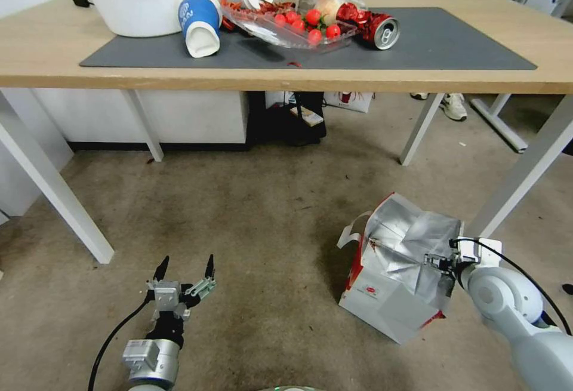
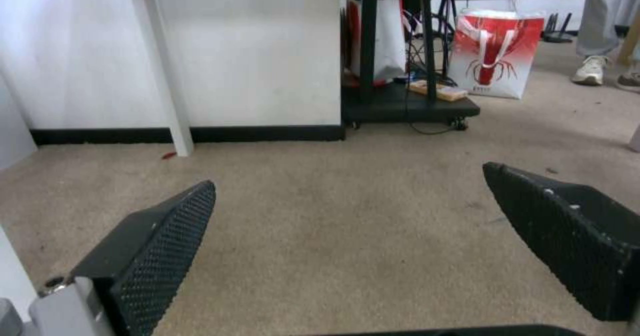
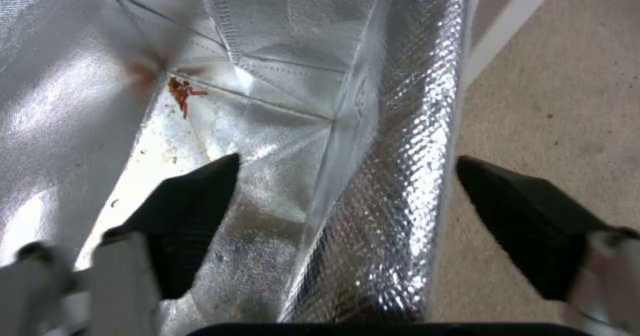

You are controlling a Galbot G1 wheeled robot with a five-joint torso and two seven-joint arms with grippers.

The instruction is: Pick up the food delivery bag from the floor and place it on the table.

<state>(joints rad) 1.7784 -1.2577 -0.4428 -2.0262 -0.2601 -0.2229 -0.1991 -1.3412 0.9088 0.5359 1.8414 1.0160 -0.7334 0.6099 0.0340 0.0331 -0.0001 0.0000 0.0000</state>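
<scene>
the bag [image 1: 397,271] sits on the floor [image 1: 262,218] beside a leg of the surface [image 1: 48,45], its foil mouth gaping up. the right claw [image 1: 440,261] is spread wide at the bag's rim, one finger [image 3: 183,211] inside against the foil, the other outside over the floor. the left claw [image 1: 185,274] hangs released, low over bare floor, well apart from the bag.

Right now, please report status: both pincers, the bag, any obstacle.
Right pincer open, straddling the foil wall of food delivery bag. Bag on floor. Left pincer open, low over floor. Table leg close behind bag.
</scene>
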